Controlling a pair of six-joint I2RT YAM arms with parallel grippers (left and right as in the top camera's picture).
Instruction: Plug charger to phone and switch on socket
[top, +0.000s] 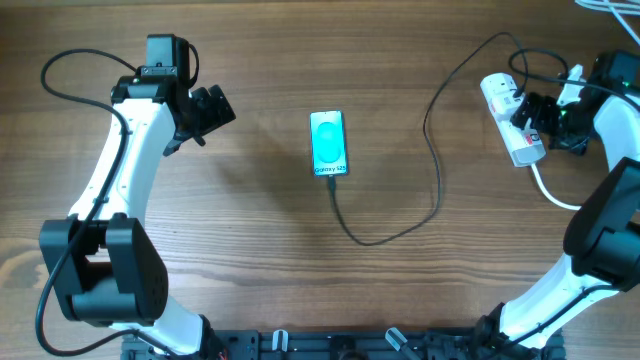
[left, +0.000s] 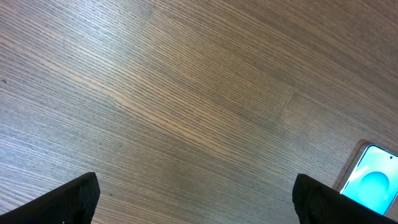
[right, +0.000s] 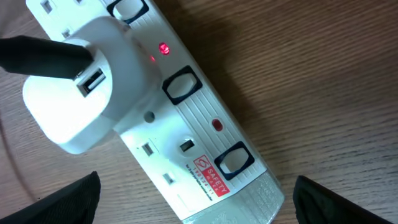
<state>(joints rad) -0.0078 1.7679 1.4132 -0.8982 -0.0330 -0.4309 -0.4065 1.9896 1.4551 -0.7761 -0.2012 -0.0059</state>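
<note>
The phone (top: 329, 144) lies mid-table with its cyan screen up; its corner shows in the left wrist view (left: 373, 184). The charger's black cable (top: 436, 170) runs from the phone's near end in a loop to the white plug (right: 87, 87), which sits in the socket strip (top: 512, 128). In the right wrist view a red light (right: 163, 48) glows on the strip (right: 199, 124) beside the plug. My right gripper (right: 196, 199) is open just above the strip's end. My left gripper (left: 196, 202) is open and empty over bare wood, left of the phone.
The strip's thick white cord (top: 548, 190) curves off toward the right edge. My right arm (top: 600, 230) stands at the right side and my left arm (top: 110, 200) at the left. More white cables (top: 610, 8) lie at the top right corner.
</note>
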